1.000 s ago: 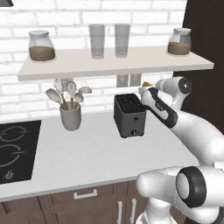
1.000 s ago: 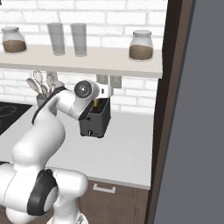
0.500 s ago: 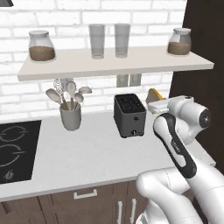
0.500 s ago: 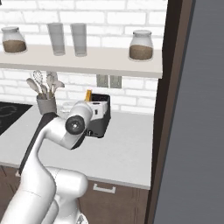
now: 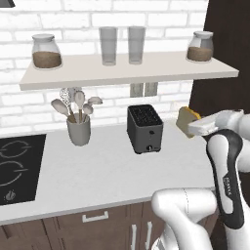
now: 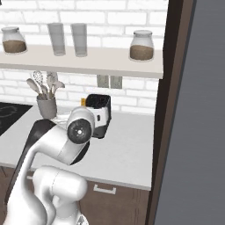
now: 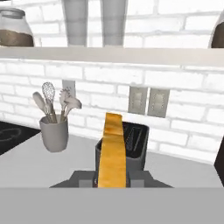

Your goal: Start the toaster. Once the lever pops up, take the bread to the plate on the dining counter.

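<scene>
Golden-tan toast slice (image 7: 113,151) pinched edge-on between gripper (image 7: 112,178) jaws.
Held right of boxy dark grey toaster (image 5: 144,128), clear of white countertop (image 5: 102,171).

A pale grey countertop (image 5: 107,171) carries a dark toaster (image 5: 144,128) near its middle, a grey utensil cup (image 5: 78,131) to its left, and a black cooktop (image 5: 17,166) far left.

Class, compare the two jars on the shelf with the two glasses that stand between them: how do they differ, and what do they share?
The jars are squat, lidded and hold brown contents; the glasses are taller, lidless and look empty. The jars stand at the shelf's ends, the glasses close together mid-shelf. All are see-through and upright.
</scene>
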